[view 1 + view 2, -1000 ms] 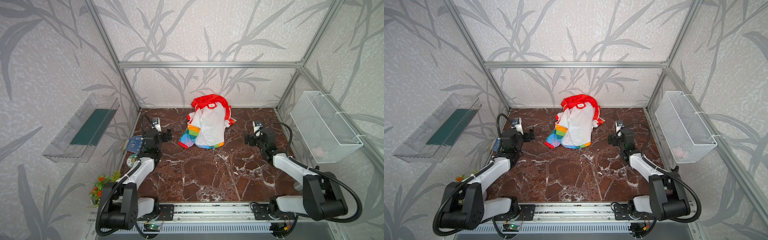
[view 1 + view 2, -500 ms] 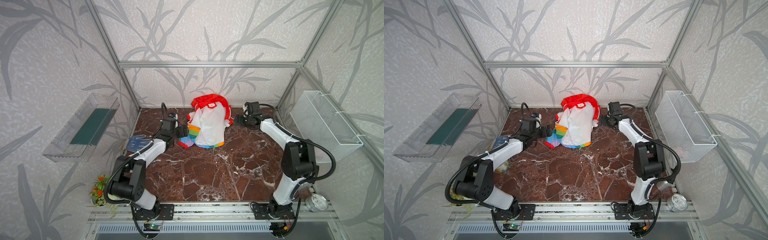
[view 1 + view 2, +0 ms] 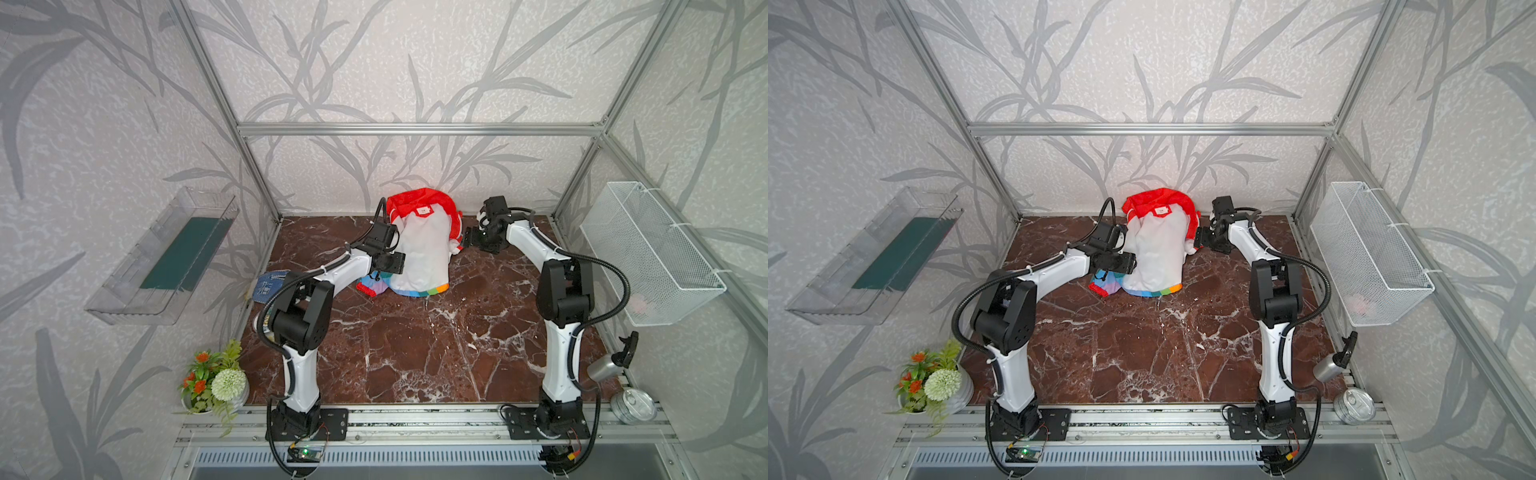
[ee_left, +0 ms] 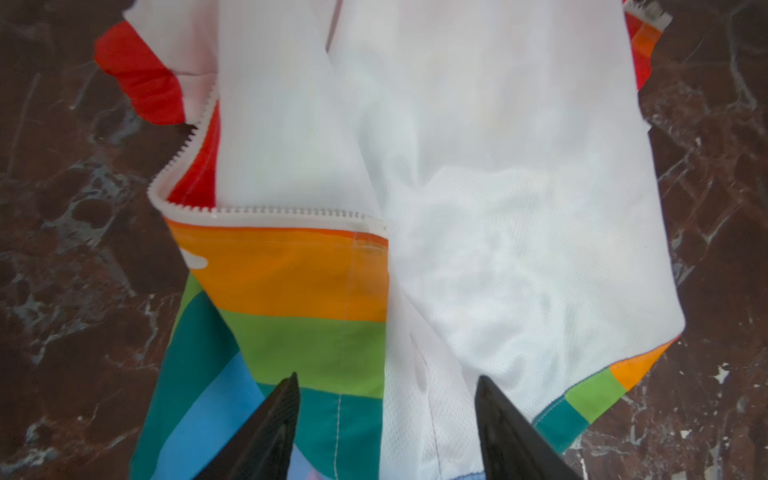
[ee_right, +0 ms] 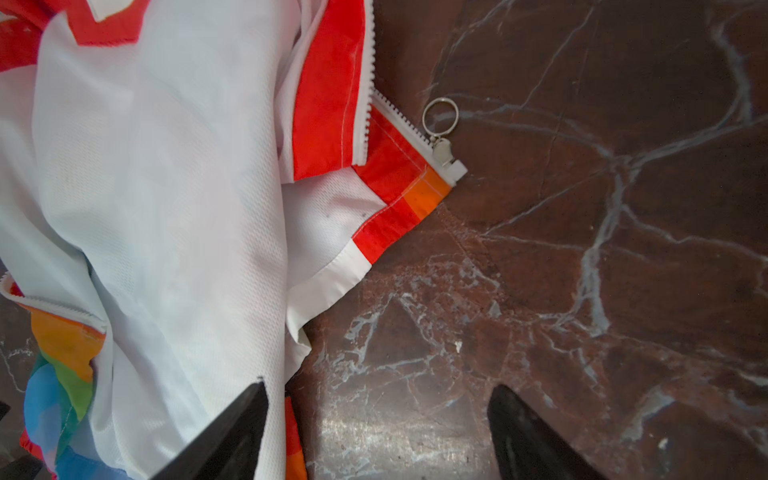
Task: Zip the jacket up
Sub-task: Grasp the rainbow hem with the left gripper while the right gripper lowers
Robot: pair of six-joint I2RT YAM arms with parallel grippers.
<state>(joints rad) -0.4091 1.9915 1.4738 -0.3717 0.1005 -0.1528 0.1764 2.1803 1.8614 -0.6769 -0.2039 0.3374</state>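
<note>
The left gripper (image 4: 384, 419) has its jaws apart, both black fingertips (image 4: 282, 411) low over the jacket (image 4: 478, 187): one is above the rainbow stripes, the other above the white lining. I cannot tell whether they touch the cloth. Beyond them a row of white zipper teeth (image 4: 291, 212) runs across the orange stripe and slips under a fold of lining, which hides the rest of that edge.

The right gripper (image 5: 376, 424) stands wide open. One fingertip is over the edge of the lining and the other over bare marble. Ahead, across open tabletop, the metal zipper slider (image 5: 442, 149) with its ring (image 5: 440, 112) lies at a corner of the jacket's red and orange edge, the ring flat on the stone.

In both top views the jacket (image 3: 424, 253) lies at the far middle of the marble table (image 3: 415, 353), between the two grippers. Its white lining faces up. The red hood (image 3: 415, 203) points at the back wall and the rainbow hem toward the arm bases, so the long axis runs far to near.

A blue patterned cloth piece (image 3: 268, 284) lies by the left arm at the table's left edge. A clear tray (image 3: 166, 257) hangs on the left wall and a wire basket (image 3: 648, 257) on the right wall. A flower pot (image 3: 216, 380) and a metal can (image 3: 633, 405) stand at the near corners.
</note>
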